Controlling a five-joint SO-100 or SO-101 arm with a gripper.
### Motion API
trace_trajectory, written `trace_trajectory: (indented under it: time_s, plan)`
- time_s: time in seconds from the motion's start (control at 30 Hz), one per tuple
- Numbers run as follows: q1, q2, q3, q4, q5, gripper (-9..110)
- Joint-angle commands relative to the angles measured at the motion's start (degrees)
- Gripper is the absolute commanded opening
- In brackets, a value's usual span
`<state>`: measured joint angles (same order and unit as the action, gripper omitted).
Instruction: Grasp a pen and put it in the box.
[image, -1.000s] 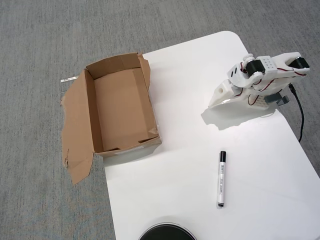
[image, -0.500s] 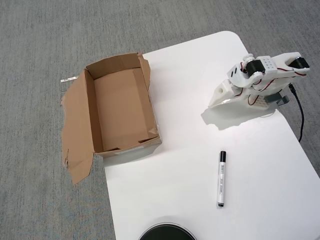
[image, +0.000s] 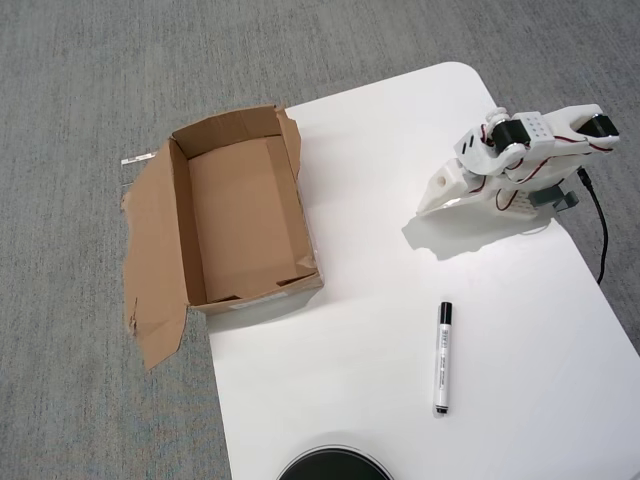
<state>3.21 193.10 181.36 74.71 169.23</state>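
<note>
The pen (image: 442, 358) lies flat on the white table (image: 330, 370), its black cap pointing toward the arm. It sits alone, well below my gripper (image: 436, 201). The arm is folded at the table's right side, and the gripper points left and down with its fingers together and nothing between them. The box (image: 181, 222) stands at the table's left edge, partly over the carpet. It is brown cardboard, open at the top and empty inside. One large torn flap (image: 150, 270) lies splayed flat on its left.
A black round object (image: 333, 466) shows at the bottom edge of the view. A black cable (image: 601, 232) runs down from the arm's base at the right. Grey carpet (image: 90, 100) surrounds the table.
</note>
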Motion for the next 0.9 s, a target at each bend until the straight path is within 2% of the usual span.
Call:
trace_trajectory:
  time_s: [0.0,0.37,0.87]
  plan:
    - [-0.4,3.4,1.0,1.3,-0.7,1]
    - [-1.5,3.4,-0.8,0.7,-0.8,1]
    - [-19.7,2.5,-16.2,0.7,-0.9,1]
